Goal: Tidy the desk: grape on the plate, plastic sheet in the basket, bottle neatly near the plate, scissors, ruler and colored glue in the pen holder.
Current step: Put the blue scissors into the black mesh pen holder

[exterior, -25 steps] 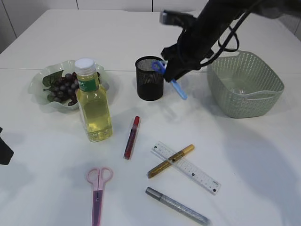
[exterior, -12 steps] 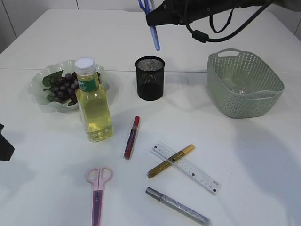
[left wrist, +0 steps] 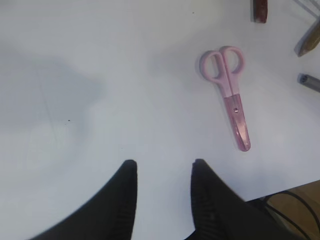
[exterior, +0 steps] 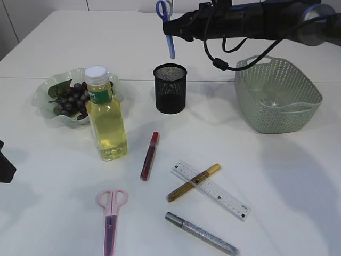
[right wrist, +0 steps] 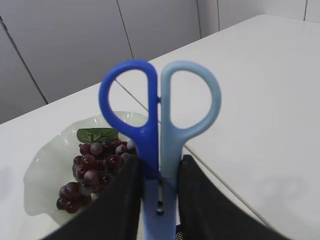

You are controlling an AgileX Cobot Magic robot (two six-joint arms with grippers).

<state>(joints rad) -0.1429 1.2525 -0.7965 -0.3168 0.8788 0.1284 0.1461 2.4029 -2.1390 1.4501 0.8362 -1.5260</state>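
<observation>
My right gripper (exterior: 171,26) is shut on blue scissors (exterior: 167,26) and holds them upright, handles up, above the black mesh pen holder (exterior: 170,88). The right wrist view shows the scissors (right wrist: 160,125) between the jaws (right wrist: 157,172). Grapes (exterior: 72,98) lie on the pale green plate (exterior: 45,90), also in the right wrist view (right wrist: 95,167). A bottle of yellow liquid (exterior: 105,117) stands beside the plate. Pink scissors (exterior: 111,218), a ruler (exterior: 213,191), red, gold and silver glue pens lie in front. My left gripper (left wrist: 162,167) is open over bare table near the pink scissors (left wrist: 230,90).
A grey-green basket (exterior: 277,96) stands at the right with a clear plastic sheet inside. The red glue pen (exterior: 149,154) lies by the bottle, the gold pen (exterior: 193,182) crosses the ruler, the silver pen (exterior: 200,233) is near the front edge.
My right gripper lifted the blue scissors from beside the pen holder and swung them upright, then shifted slightly left and is still moving above the holder. The left arm has not moved.
</observation>
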